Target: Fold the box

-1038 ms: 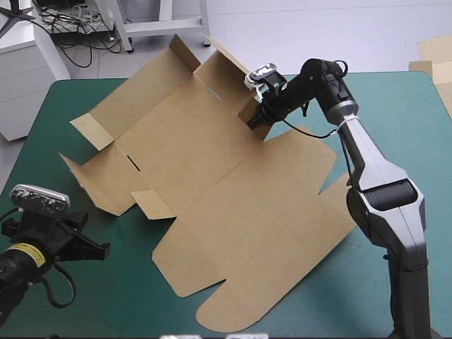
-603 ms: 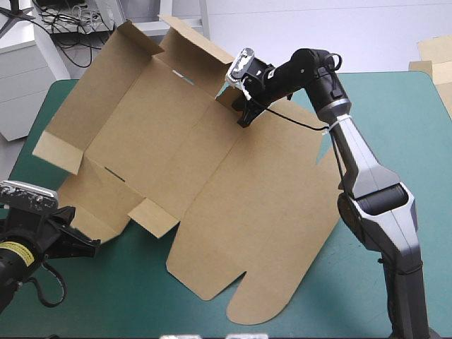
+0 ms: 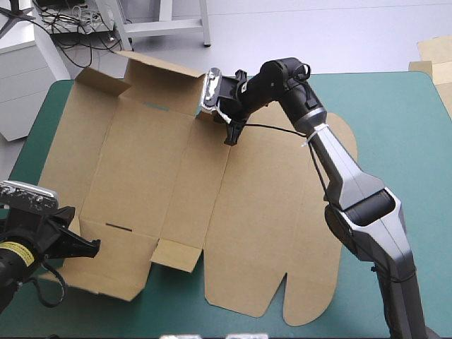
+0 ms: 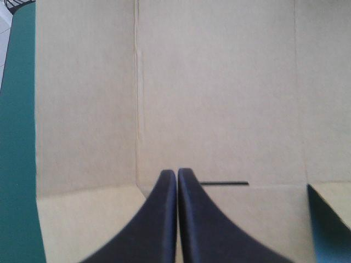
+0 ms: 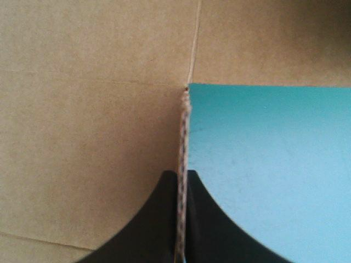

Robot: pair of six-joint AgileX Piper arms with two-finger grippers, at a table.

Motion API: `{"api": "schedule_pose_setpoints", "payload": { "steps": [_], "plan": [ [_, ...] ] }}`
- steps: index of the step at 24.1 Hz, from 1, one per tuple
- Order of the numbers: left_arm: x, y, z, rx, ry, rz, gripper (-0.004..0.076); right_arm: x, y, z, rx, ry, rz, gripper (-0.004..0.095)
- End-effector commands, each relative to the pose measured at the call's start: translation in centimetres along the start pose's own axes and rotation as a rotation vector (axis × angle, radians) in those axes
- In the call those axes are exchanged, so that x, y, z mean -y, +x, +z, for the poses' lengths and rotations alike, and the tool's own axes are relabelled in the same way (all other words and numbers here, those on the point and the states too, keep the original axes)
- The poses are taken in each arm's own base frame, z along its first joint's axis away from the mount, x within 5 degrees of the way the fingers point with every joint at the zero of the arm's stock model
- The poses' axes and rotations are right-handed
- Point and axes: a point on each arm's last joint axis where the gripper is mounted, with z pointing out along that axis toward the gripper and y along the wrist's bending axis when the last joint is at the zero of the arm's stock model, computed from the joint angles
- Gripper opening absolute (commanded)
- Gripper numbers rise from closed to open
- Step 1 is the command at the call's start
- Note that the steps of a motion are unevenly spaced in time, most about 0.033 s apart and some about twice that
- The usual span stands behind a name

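The brown box (image 3: 176, 191) is a cut sheet lying open with its far side held up off the teal-green table (image 3: 402, 120), with small flaps raised at its far edge. My right gripper (image 3: 229, 133) is shut on the sheet's far edge at a notch; the right wrist view shows the board's edge (image 5: 184, 126) pinched between the black fingers (image 5: 159, 219). My left gripper (image 3: 90, 245) is at the near left corner, shut and empty, over the box's near-left flap. In the left wrist view its tips (image 4: 176, 173) meet above the board (image 4: 219, 109), near a thin slot (image 4: 225, 183).
Bare teal-green cover shows along the right side and the near edge (image 3: 141, 318). More pale brown board (image 3: 434, 53) lies beyond the far right corner. A strip of cover (image 4: 16, 137) runs beside the sheet on the left gripper's side.
The right gripper has carried the box's far edge leftward. The sheet, tilted up earlier, has turned and is still tilted up, and its near-left flap now reaches the left gripper, which barely moved.
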Motion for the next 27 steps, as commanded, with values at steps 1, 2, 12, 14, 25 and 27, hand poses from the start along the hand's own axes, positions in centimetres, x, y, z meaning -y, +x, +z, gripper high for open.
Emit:
{"api": "schedule_pose_setpoints", "payload": {
  "steps": [1, 2, 12, 14, 25, 27],
  "plan": [
    [-0.2, -1.3, -0.7, 0.093, -0.003, -0.002, -0.001, -1.1, -2.3, -3.3, 0.04, 0.027, -0.084, -0.0021],
    [-0.2, -1.3, -0.7, 0.093, -0.003, -0.002, -0.001, -1.8, -2.4, -2.6, 0.014, 0.007, -0.096, -0.0021],
    [-0.2, -1.3, -0.7, 0.093, -0.003, -0.002, -0.001, -4.9, -0.4, 2.1, -0.156, -0.136, -0.217, -0.0017],
    [-0.2, -1.3, -0.7, 0.093, -0.003, -0.002, -0.001, -4.9, -0.4, 2.1, -0.157, -0.135, -0.224, -0.001],
    [-0.2, -1.2, -0.7, 0.085, -0.004, -0.002, -0.001, -4.4, -0.4, 2.2, -0.158, -0.085, -0.182, 0.055],
    [-0.2, -1.2, -0.7, 0.087, -0.004, -0.002, -0.001, -4.5, -0.5, 2.0, -0.16, -0.084, -0.144, 0.0556]
  ]
}}
